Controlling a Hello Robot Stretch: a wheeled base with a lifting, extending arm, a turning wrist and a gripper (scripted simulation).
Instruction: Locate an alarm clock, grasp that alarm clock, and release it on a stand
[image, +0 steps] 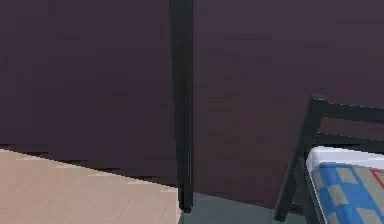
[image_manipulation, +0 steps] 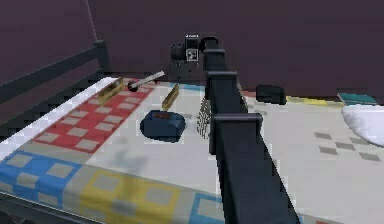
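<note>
Arm (image_manipulation: 235, 130) reaches across bed (image_manipulation: 80, 140). Pincer (image_manipulation: 180, 55): cannot tell if loaded. Grasp unconfirmed; placement on stand outstanding.

The bed's fabric cover (image_manipulation: 310, 150) was pale grey with red, blue and yellow checks; the small rounded object (image_manipulation: 163, 125) was dark blue.

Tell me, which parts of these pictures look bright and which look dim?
Forward view: the wall is dim and dark, the floor paler. Arm side view: the quilt is well lit, the back wall is dark, and the arm looks nearly black.
</note>
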